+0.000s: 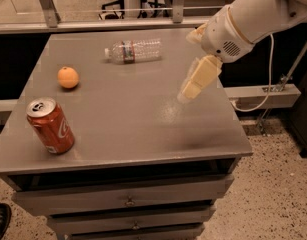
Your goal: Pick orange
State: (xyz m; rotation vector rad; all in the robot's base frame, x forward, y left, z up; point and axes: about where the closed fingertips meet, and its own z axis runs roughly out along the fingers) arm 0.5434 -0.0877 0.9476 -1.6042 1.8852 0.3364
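The orange [68, 77] is a small round fruit lying on the grey table [133, 119] at its left side, behind the red soda can. My gripper [192, 66] hangs above the right half of the table, far to the right of the orange and apart from it. Its cream fingers [199, 79] point down and to the left, stand apart and hold nothing.
A red soda can [50, 126] stands upright near the table's front left. A clear plastic bottle [133, 51] lies on its side at the back middle. Drawers [128, 200] sit under the tabletop. A cable and rail [263, 91] run along the right. A shoe [0, 219] shows at the bottom left.
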